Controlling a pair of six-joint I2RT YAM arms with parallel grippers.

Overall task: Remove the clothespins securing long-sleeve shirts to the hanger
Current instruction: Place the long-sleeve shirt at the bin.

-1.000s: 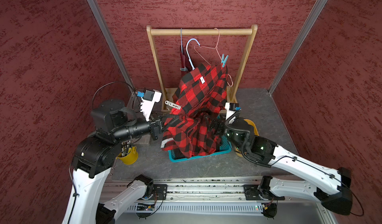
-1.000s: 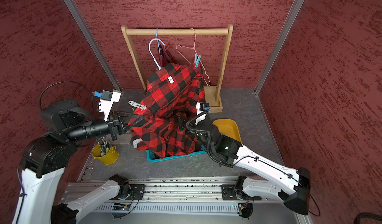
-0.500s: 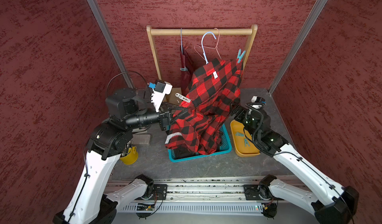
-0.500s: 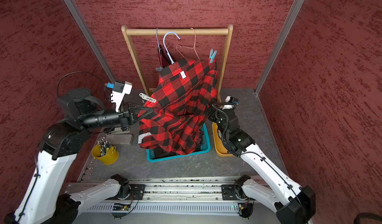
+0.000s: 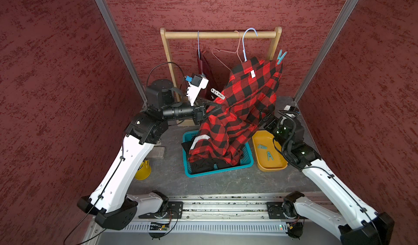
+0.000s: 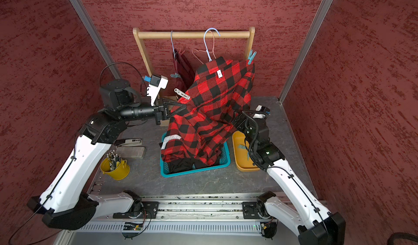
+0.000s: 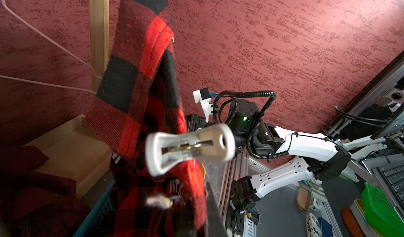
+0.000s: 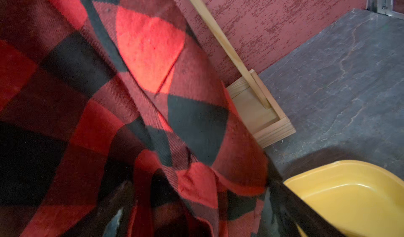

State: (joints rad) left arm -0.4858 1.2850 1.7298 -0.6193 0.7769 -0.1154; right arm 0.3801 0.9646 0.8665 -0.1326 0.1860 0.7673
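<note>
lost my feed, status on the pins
Left pincer shut on plaid shirt, right pincer open. White clothespin, teal clothespin clipped on. Right pincer's tips show against shirt.

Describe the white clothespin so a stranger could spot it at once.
Find the wooden rack at the back, then the red-and-black plaid shirt held up in front of it. The white clothespin grips that shirt's edge on the left arm's side; the other clothespins in view are teal.

You can see the fingertips of the right gripper [image 5: 263, 120] against the plaid shirt [image 5: 246, 101] in both top views. The white clothespin [image 7: 190, 150] is plain to see in the left wrist view.
</note>
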